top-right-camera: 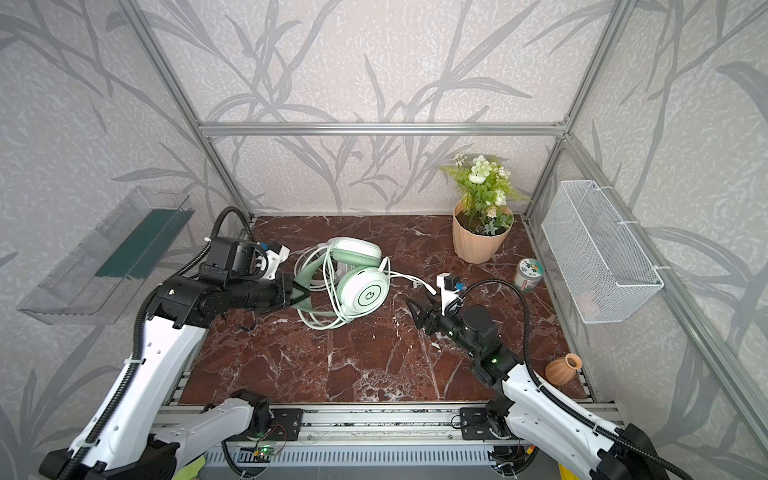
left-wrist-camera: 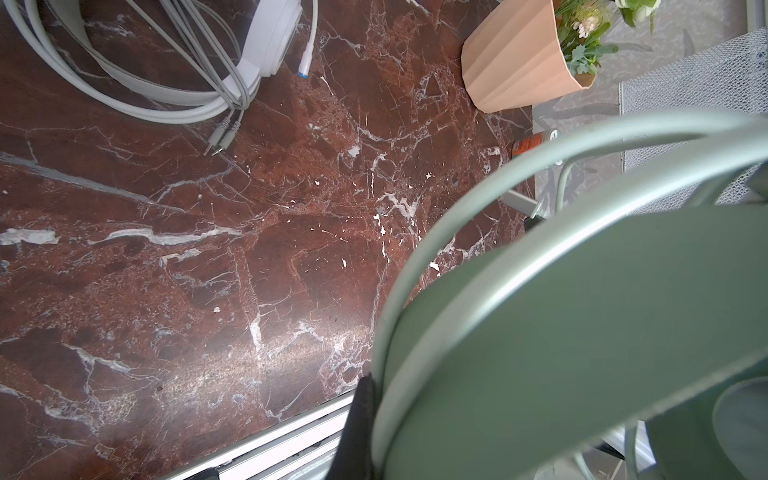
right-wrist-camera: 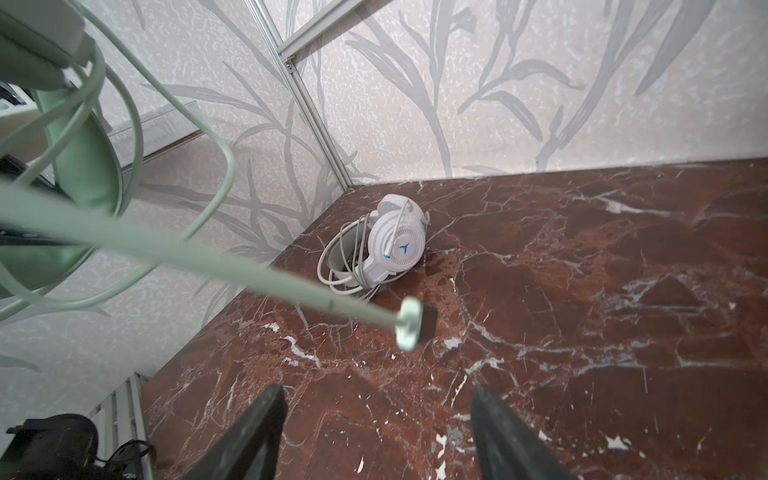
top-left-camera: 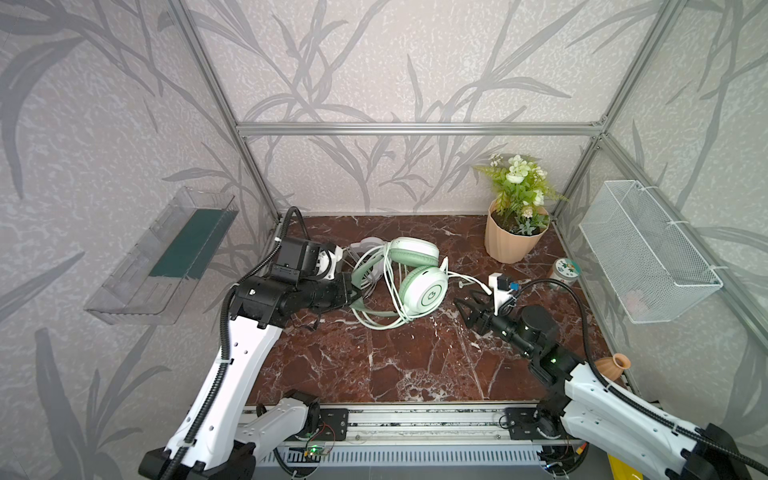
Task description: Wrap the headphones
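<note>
The pale mint green headphones hang tilted over the marble table, their cable looped round the earcups. My left gripper is shut on their headband; one black finger presses against the band. The cable's loose end trails rightwards, just ahead of my right gripper. That gripper stands open and empty, low over the table to the right of the green earcup. The white headphones lie by the back left corner, cable bundled round them, mostly hidden in both top views.
A peach flower pot stands at the back right, a small jar beside it. A terracotta vase sits at the right edge. A wire basket hangs on the right wall, a clear shelf on the left.
</note>
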Available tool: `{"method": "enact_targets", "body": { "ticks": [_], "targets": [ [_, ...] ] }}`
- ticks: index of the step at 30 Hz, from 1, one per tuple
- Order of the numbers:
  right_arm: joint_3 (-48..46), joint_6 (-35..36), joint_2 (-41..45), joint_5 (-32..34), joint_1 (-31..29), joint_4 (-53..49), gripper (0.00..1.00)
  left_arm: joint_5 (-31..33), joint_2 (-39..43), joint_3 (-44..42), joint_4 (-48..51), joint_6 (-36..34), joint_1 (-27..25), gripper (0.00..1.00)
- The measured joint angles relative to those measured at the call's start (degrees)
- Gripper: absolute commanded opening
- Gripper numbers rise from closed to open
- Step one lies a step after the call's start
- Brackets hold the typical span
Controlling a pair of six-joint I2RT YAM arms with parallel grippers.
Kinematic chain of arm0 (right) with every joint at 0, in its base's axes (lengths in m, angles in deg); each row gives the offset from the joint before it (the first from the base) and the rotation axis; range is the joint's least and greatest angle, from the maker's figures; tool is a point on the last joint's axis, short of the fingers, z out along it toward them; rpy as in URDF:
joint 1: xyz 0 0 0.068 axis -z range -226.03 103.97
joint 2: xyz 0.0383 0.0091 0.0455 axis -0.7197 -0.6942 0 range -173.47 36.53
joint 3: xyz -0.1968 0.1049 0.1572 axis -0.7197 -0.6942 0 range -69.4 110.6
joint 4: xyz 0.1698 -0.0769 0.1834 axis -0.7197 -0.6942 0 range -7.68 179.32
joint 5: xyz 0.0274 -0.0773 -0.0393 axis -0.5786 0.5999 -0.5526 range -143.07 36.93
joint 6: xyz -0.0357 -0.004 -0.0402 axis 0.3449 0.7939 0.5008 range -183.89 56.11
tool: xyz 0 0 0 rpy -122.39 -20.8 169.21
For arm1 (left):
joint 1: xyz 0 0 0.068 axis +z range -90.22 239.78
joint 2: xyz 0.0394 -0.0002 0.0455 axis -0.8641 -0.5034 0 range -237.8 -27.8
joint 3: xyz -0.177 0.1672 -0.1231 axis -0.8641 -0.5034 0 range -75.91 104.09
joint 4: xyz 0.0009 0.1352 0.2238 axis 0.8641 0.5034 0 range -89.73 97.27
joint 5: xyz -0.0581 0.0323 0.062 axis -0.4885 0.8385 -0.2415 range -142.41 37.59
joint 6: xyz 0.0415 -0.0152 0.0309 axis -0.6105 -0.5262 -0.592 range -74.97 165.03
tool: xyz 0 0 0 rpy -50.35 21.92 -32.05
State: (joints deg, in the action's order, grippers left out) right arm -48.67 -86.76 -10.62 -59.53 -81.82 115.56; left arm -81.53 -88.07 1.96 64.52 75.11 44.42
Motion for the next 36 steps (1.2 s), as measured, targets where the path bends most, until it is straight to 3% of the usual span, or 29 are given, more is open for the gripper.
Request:
{"method": "enact_targets", "body": {
  "ticks": [7,10,12,18,27,32,36],
  "targets": [
    [3.8,3.69,-2.38,4.15,0.0,2.43,0.64,-0.44,0.13,0.0,-0.02,0.09,0.0,0.0],
    [3.8,4.74,-2.4,5.09,0.0,2.51,0.33,-0.57,0.17,0.0,-0.02,0.07,0.04,0.0],
    [3.85,5.27,-2.54,4.33,0.0,2.43,0.19,-0.57,0.17,0.0,-0.02,0.07,0.07,0.0],
    [3.96,5.14,0.83,1.64,-2.21,-1.81,0.01,-0.26,0.17,-0.04,-0.39,-0.04,0.28,0.0],
    [3.67,6.47,17.66,1.07,-17.49,-14.86,0.0,0.74,-1.07,-2.4,-1.97,0.02,2.64,0.0],
    [4.52,7.58,21.18,-2.36,-19.26,-20.59,0.0,0.96,-2.86,-3.45,-3.48,0.0,2.75,0.0],
    [10.47,10.32,20.94,-2.54,-19.39,-27.1,0.0,0.59,-3.1,-4.87,-4.2,-0.11,2.78,0.0]
  ]
}}
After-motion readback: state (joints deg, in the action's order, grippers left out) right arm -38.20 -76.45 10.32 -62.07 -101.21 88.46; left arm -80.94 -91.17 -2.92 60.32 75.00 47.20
